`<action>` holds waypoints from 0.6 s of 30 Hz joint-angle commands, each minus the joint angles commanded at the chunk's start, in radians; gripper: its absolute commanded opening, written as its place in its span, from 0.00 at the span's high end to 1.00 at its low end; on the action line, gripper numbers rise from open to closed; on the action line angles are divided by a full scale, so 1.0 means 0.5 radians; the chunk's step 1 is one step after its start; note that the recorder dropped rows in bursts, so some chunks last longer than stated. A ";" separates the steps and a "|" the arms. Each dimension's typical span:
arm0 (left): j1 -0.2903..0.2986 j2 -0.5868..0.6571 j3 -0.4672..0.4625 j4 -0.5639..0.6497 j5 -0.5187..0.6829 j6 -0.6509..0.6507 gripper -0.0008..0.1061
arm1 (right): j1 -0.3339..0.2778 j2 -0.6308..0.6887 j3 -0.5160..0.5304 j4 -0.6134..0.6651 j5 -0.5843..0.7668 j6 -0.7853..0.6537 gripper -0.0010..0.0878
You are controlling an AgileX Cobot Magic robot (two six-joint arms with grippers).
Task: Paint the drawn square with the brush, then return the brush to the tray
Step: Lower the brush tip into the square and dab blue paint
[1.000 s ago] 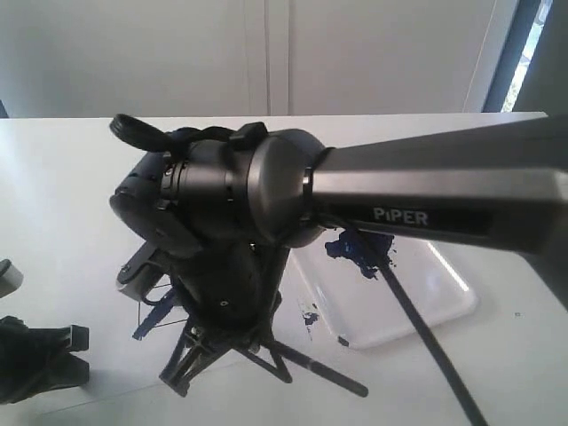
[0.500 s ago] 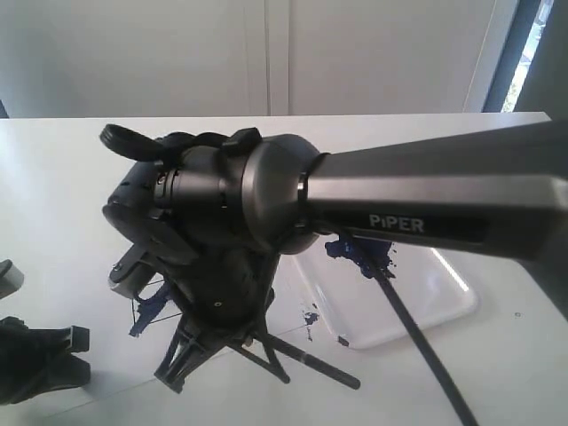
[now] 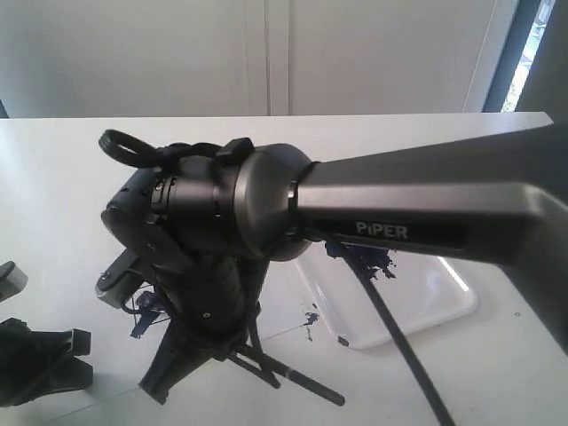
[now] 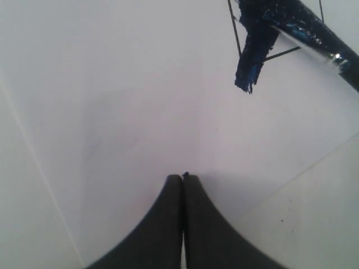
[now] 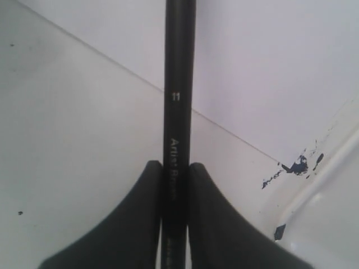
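— White fills the exterior view: the desk [image 3: 53,177], the wall [image 3: 177,53] behind it, and a window strip [image 3: 532,44] at the far right. What does the dark right arm [image 3: 426,204] cover?

— Most of the work. The right end effector [image 3: 209,355] points down at the desk. The brush [image 3: 297,382] slants out of it, handle toward the near right, bristles toward the left under the arm. The tray [image 3: 426,302] lies to the right of that end effector, with a blue blob [image 3: 359,257] at its far end. The left end effector [image 3: 40,364] is held up at the left edge, well apart from the tray.

— And the left wrist view?

— The left end effector [image 4: 183,179] has its fingers pressed together on nothing, above the bare paper sheet [image 4: 140,112]. Ahead of it the blue bristles meet the paper at a corner of the drawn square [image 4: 238,39]. Only part of its thin outline shows, so how much is filled cannot be told.

— The right wrist view?

— The right end effector [image 5: 176,165] pinches the brush's black shaft between both fingers, and the shaft runs straight out along them. A corner of the tray and some blue specks [image 5: 297,165] show just beside it.

— So who makes the return?

— Probably the right arm, since it holds the brush and is the nearer one. The brush looks longer than the tray, so turning its long axis along the tray's length would likely suit best. On that glossy surface the round shaft may roll.
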 joint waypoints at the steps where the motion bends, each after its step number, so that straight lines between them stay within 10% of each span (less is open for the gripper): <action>1: 0.000 0.000 0.000 0.000 0.000 0.003 0.99 | 0.000 0.003 0.000 -0.030 0.000 0.029 0.99; 18: 0.000 0.000 0.000 0.000 -0.004 0.001 0.99 | -0.041 0.005 -0.008 0.209 -0.098 -0.046 0.99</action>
